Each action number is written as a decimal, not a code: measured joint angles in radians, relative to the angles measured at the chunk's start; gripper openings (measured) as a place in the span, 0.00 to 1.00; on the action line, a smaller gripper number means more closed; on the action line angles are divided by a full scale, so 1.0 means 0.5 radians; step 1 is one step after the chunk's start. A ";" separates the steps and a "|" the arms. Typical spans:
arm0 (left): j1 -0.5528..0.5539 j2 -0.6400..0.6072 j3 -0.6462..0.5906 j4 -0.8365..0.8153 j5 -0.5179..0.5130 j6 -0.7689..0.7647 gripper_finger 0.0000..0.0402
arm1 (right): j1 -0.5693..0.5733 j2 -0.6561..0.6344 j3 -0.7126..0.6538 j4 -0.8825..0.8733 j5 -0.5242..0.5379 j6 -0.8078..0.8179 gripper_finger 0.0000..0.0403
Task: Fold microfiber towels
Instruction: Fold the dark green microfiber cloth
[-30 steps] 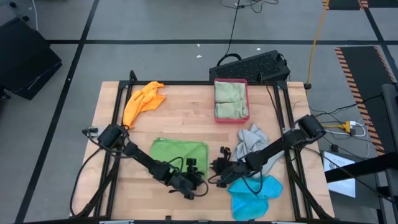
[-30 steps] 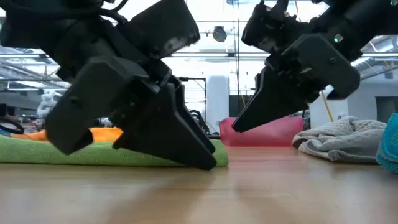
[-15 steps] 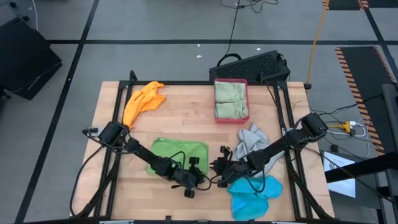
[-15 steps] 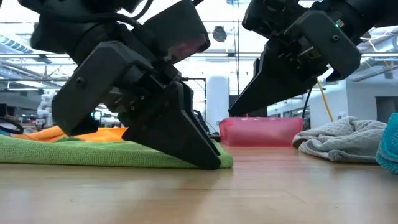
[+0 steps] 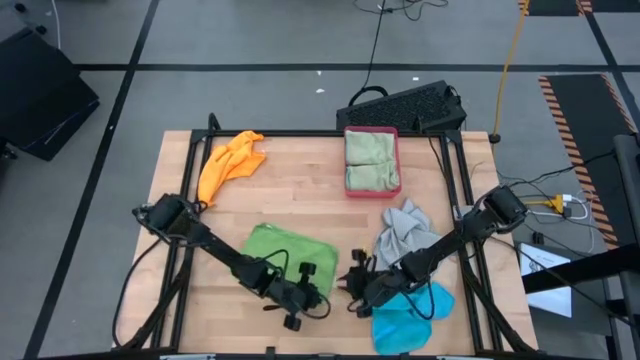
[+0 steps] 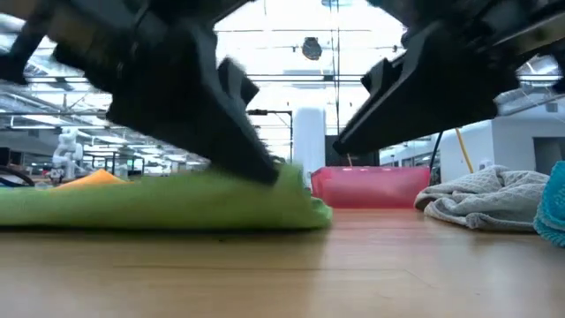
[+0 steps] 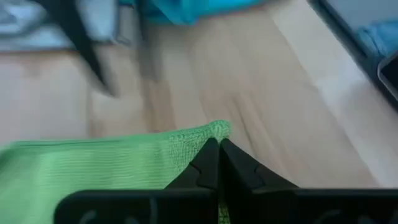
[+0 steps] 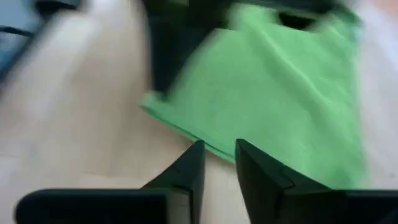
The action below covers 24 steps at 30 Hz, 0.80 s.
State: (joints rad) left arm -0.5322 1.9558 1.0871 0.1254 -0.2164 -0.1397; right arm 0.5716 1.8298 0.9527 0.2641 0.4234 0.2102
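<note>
A bright green towel (image 5: 290, 248) lies flat on the wood at the near middle of the table. My left gripper (image 5: 318, 290) is shut on its near right corner, which stands raised in the low view (image 6: 296, 184). My right gripper (image 5: 352, 285) hovers just right of that corner. Its fingers are a little apart (image 8: 217, 155) and point at the green towel's edge (image 8: 186, 134); I cannot tell whether they touch it. The orange towel (image 5: 228, 165) lies far left, the grey towel (image 5: 405, 228) right, and the blue towel (image 5: 410, 310) near right. My left gripper pinches the green towel's near right corner (image 7: 216, 130) between its two fingertips. The fingers slant down at it from the far left. That corner is lifted off the wood, while the rest of the towel (image 6: 132, 205) still lies on the table.
A pink tray (image 5: 349, 188) at the far middle holds a folded pale sage towel (image 5: 372, 160). A dark case (image 5: 405, 105) sits beyond the table's far edge. Bare wood shows between the green towel and the tray, and along the near edge.
My left gripper has taken hold of the green towel's near right corner and risen, lifting that corner while the towel's far part stays flat. The towel's outline now looks skewed from above. My right gripper has drawn back toward the table's near edge.
</note>
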 joint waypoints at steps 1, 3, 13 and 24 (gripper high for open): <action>-0.006 -0.018 0.001 -0.006 -0.016 -0.011 0.02 | 0.011 0.030 0.000 0.097 -0.016 -0.064 0.25; -0.014 -0.049 0.001 -0.023 -0.035 -0.046 0.02 | 0.031 0.109 0.002 0.347 -0.020 -0.176 0.31; -0.055 -0.152 0.004 -0.085 -0.093 -0.071 0.02 | 0.054 0.332 0.002 0.717 0.071 -0.451 0.55; -0.062 -0.158 0.004 -0.104 -0.105 -0.096 0.01 | -0.018 0.426 0.000 0.814 0.145 -0.395 0.11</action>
State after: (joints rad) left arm -0.5632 1.8771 1.0889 0.0734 -0.2691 -0.1876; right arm 0.5625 2.0429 0.9528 0.6710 0.4961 0.0128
